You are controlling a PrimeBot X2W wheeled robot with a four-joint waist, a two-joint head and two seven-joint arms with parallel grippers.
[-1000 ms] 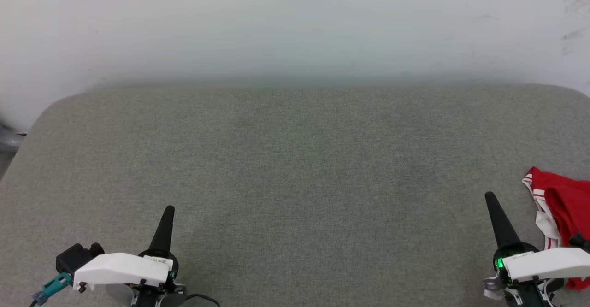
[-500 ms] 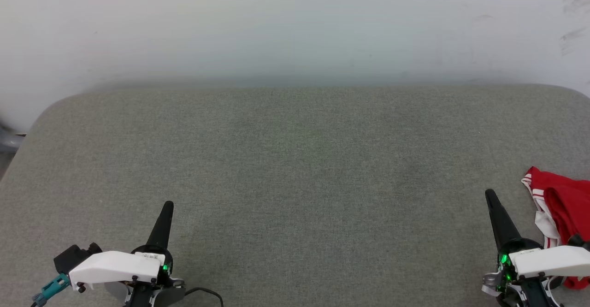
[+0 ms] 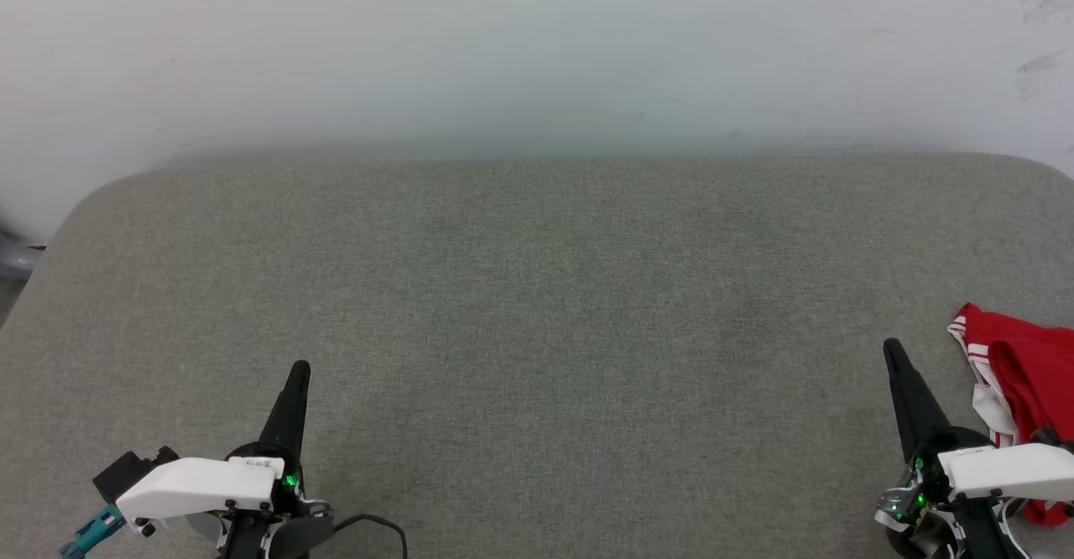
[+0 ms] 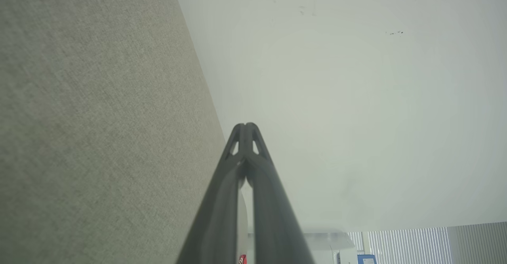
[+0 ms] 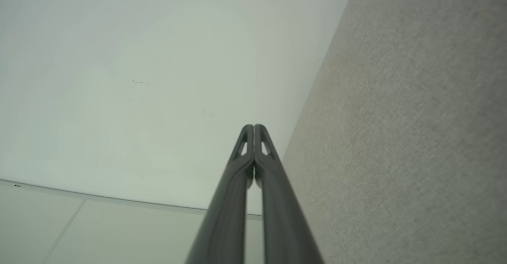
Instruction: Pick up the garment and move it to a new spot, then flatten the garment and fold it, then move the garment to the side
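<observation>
The garment (image 3: pixel 1030 374), red with white panels and red-white stripe trim, lies crumpled at the right edge of the grey padded table (image 3: pixel 537 290) in the head view; part of it runs out of frame and behind my right arm. My right gripper (image 3: pixel 892 347) is shut, its tip just left of the garment and apart from it. My left gripper (image 3: pixel 299 368) is shut at the lower left, far from the garment. In the wrist views the left gripper (image 4: pixel 246 126) and the right gripper (image 5: pixel 253 127) show fingertips pressed together, holding nothing.
A white wall (image 3: pixel 537 47) rises behind the table's far edge. The table's rounded left corner (image 3: pixel 80 206) drops off beside a grey object (image 3: pixel 13 253). A black cable (image 3: pixel 369 530) trails from my left wrist.
Both arms have barely moved. The garment has not moved.
</observation>
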